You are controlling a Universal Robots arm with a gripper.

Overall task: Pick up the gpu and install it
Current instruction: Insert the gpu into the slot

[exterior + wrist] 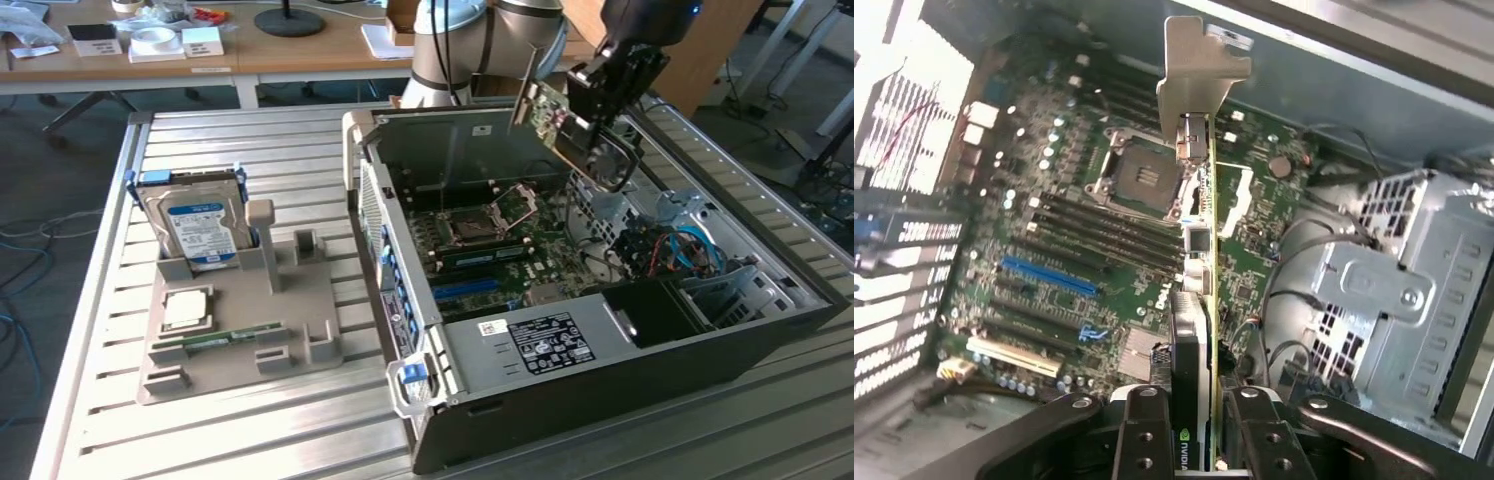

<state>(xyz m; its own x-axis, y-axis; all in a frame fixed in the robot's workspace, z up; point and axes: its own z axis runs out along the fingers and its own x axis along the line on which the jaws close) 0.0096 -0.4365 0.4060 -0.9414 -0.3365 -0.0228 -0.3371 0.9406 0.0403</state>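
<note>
My gripper [577,128] hangs over the open computer case [587,390] and is shut on the gpu [550,112], a green card with a dark face, held on edge above the motherboard [501,250]. In the wrist view the gpu [1199,300] runs edge-on away from my gripper [1192,425], its pale metal bracket [1199,70] at the far end, above the CPU socket [1139,175]. The card is clear of the board. The blue expansion slot [1049,277] and a white slot [1014,355] lie off to one side of it.
A grey parts holder [240,330] at the exterior view's left carries a blue-labelled hard drive [198,225], a CPU [184,308] and a RAM stick [220,340]. The metal drive cage [1399,280], loose cables [687,250] and the power supply [541,345] crowd the case.
</note>
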